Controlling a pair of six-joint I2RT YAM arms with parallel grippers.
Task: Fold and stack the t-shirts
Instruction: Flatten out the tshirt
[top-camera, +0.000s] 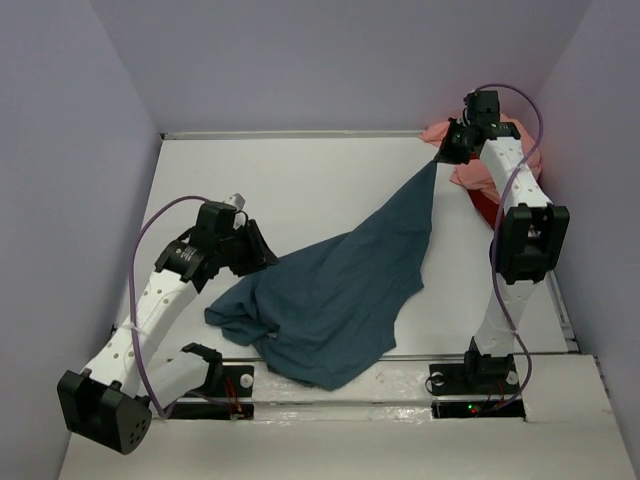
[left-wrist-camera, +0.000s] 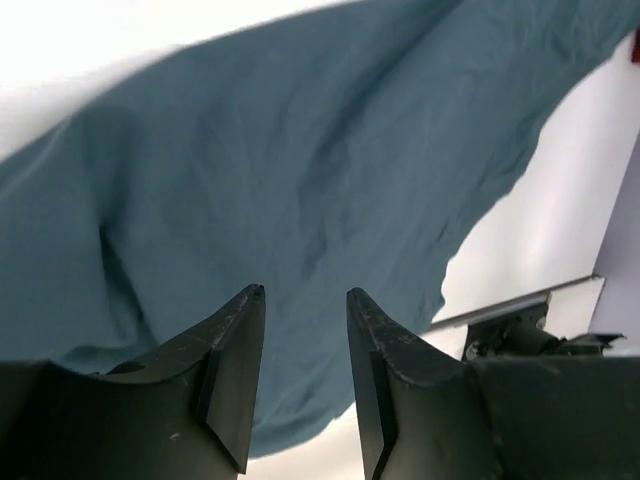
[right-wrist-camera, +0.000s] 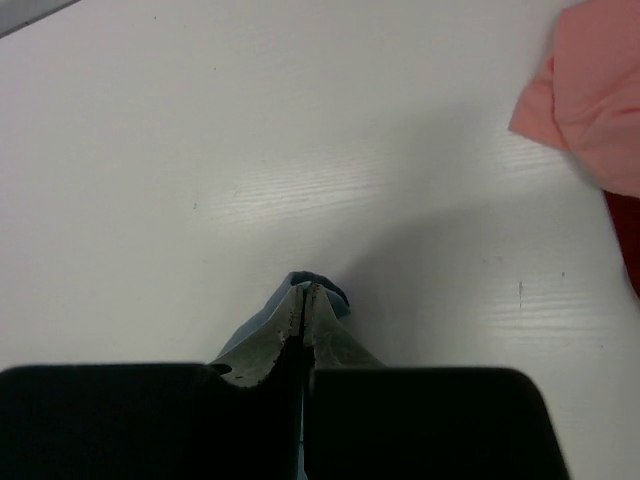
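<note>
The dark teal-blue t-shirt (top-camera: 340, 290) lies crumpled on the white table (top-camera: 300, 190), with one corner drawn up in a taut strip toward the far right. My right gripper (top-camera: 443, 155) is shut on that corner, and a bit of teal cloth (right-wrist-camera: 320, 282) pokes out past its tips (right-wrist-camera: 306, 288). Open at the shirt's left edge, my left gripper (top-camera: 262, 255) has nothing between its fingers; teal fabric (left-wrist-camera: 300, 150) fills the view beyond its gripper (left-wrist-camera: 305, 292). The salmon pink t-shirt (top-camera: 468, 178) (right-wrist-camera: 600, 100) and the red t-shirt (top-camera: 487, 208) (right-wrist-camera: 630, 240) lie bunched behind the right arm.
Lilac walls close in the table on the left, back and right. A metal rail (left-wrist-camera: 520, 305) runs along the near edge by the arm bases (top-camera: 475, 380). The teal shirt's hem overhangs that near edge.
</note>
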